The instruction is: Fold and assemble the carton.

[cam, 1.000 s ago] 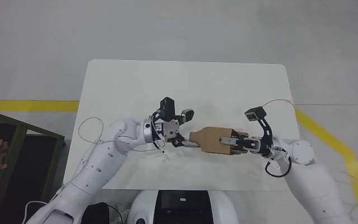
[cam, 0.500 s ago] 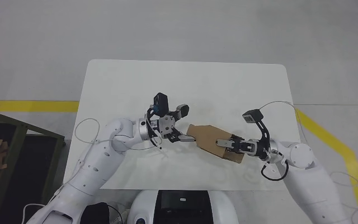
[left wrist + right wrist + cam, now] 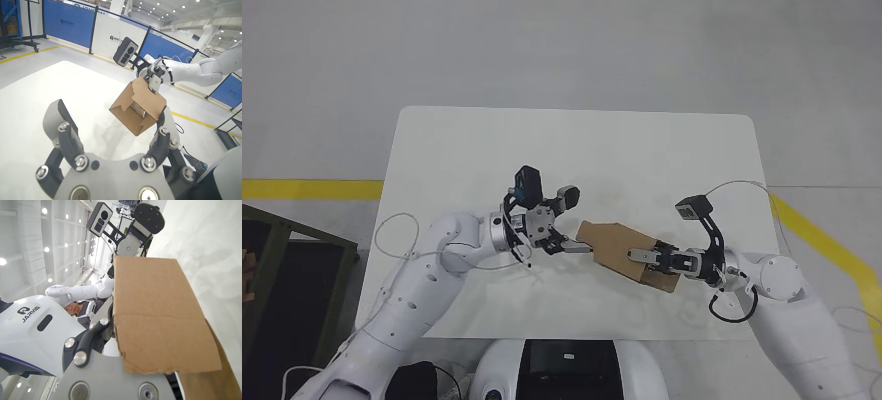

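A brown carton (image 3: 617, 250) hangs above the white table (image 3: 442, 150), opened into a tube and tilted. My right gripper (image 3: 657, 258) is shut on its end nearer the table's front edge; the left wrist view shows that gripper (image 3: 153, 83) clamping the carton's far end. My left gripper (image 3: 572, 222) stands open at the other end. In the left wrist view the carton (image 3: 138, 111) turns its open mouth toward me, and one of my fingertips (image 3: 165, 118) touches its corner. The carton's side (image 3: 157, 313) covers about a third of the right wrist view.
The table's far half is bare white surface. A loose cable (image 3: 397, 230) lies near the left arm. A dark rack (image 3: 267, 280) stands on the floor left of the table, and a yellow floor line (image 3: 312, 188) runs past it.
Over the last second the carton tilted, its left-gripper end swinging away from the table's front edge. The left gripper shifted slightly left. Nothing has moved in the last half second.
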Available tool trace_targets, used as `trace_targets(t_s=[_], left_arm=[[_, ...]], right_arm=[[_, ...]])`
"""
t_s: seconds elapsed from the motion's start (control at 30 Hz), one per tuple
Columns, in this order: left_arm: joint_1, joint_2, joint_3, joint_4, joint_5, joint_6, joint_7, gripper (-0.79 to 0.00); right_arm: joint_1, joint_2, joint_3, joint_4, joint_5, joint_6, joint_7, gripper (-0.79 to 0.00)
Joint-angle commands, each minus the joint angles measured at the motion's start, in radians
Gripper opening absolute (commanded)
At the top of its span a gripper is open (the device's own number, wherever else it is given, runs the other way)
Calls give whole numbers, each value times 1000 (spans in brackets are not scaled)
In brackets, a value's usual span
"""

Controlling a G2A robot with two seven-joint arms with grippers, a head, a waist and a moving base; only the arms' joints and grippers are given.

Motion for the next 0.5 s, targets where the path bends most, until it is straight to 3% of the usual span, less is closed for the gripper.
trace_targets(t_s=[0.0, 0.23, 0.47], left_arm=[[14, 4, -14, -12, 0, -7, 3, 0], [62, 21, -77, -55, -18, -48, 10, 0], [69, 27, -109, -72, -11, 27, -20, 0]], right_arm=[[-4, 0, -1, -5, -8, 8, -19, -785], [-7, 0, 7, -3, -38, 23, -61, -785], [11, 5, 5, -9, -98, 33, -17, -785]])
